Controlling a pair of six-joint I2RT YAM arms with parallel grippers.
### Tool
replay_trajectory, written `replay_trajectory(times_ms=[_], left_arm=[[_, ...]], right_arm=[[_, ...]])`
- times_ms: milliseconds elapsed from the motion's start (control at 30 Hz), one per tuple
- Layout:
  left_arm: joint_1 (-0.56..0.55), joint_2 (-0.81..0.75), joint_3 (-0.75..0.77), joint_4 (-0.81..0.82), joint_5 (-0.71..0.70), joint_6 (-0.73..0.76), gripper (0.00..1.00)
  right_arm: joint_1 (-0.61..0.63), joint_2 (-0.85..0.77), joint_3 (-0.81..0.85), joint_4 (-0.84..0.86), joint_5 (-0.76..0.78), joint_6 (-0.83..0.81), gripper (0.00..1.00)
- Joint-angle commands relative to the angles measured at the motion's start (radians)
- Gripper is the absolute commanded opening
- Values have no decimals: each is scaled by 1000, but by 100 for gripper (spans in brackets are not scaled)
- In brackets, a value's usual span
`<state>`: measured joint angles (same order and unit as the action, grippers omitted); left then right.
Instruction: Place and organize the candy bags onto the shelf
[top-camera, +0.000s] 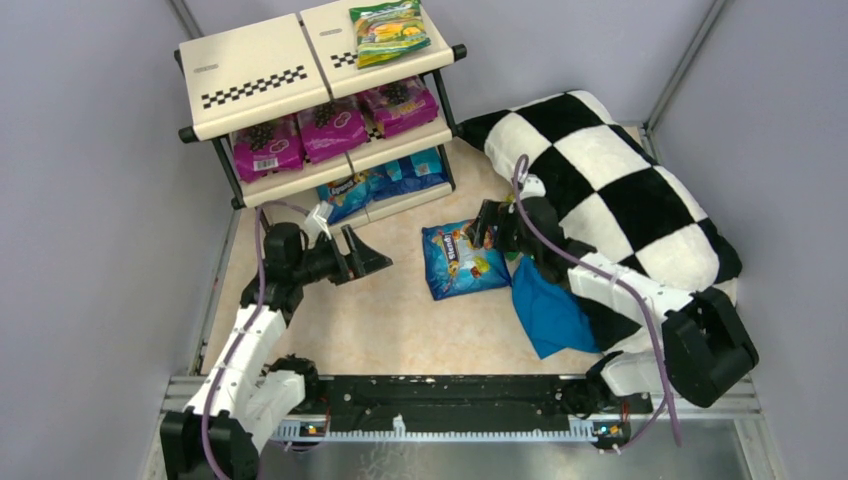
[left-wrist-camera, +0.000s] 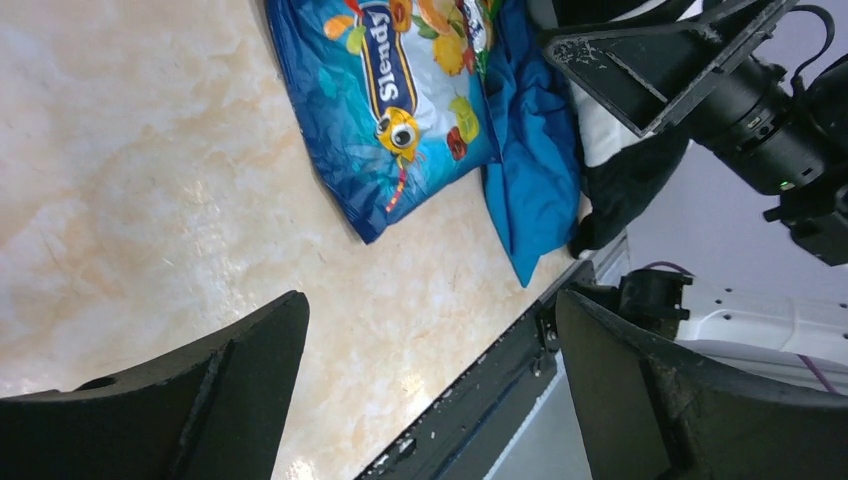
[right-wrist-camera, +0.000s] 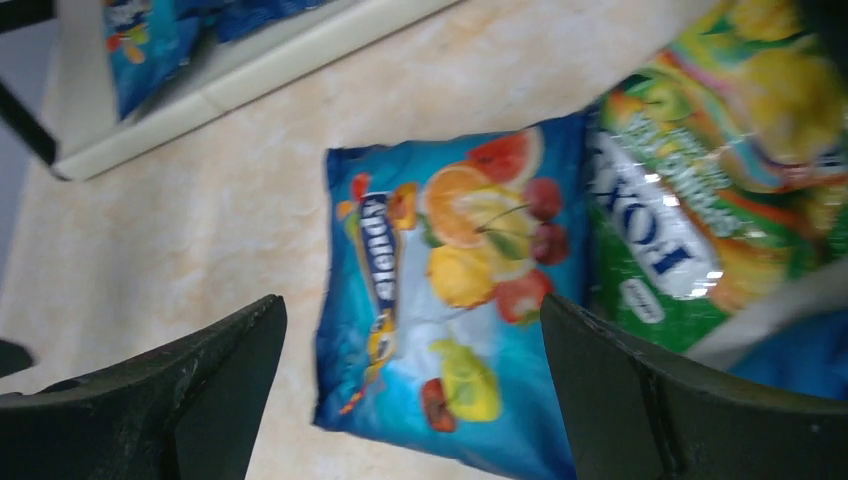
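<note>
Marbled tabletop (top-camera: 380, 320): right hand (top-camera: 480, 232) hovers spread over blue bag (top-camera: 460, 265).

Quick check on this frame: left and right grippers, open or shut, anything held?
Left gripper: open, holding nothing.
Right gripper: open, holding nothing, poised over the blue candy bag.

This looks like a robot test cell in a lab, staged as a tiny shop. Plain grey walls (top-camera: 90, 200) box in a marble-patterned counter (top-camera: 390, 320). A left arm (top-camera: 245, 345) and a right arm (top-camera: 620, 285) are bolted to a rail (top-camera: 450, 405) at its near edge. A small shelf (top-camera: 250, 65) displays candy bags (top-camera: 333, 128).
</note>
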<state>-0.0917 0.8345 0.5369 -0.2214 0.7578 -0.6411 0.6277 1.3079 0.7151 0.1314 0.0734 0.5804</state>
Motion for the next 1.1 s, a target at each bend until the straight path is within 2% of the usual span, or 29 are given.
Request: replay_trajectory(times_ms=[0,167,333,433,500,633,767,867,1067], left_arm=[[-12,61,111,-55,-90,144,98],[-17,60,90,-81,-174,225,98],[-19,60,93,-60,-144,241,98],[-19,69,84,-33,-111,239,98],[-19,81,83,-28,-100,235,98],[-18,73,81,-30,-116,228,98],[-18,2,93,-65,-197,240,98],[-19,-68,78,-63,-280,232,98],[-21,-113,17,-2,-294,173,98]], right_arm=[[-81,58,70,-322,20,-149,97],[-88,148,122,-354,-57,-157,96],[-87,214,140,-332,-147,-93,94],[-59,194,78,-205,-272,7,91],[6,179,40,-70,-307,83,90],[220,235,82,74,-260,181,90],[385,335,235,53,-221,162,90],[397,332,244,22,-198,160,90],[342,151,45,16,-159,164,91]])
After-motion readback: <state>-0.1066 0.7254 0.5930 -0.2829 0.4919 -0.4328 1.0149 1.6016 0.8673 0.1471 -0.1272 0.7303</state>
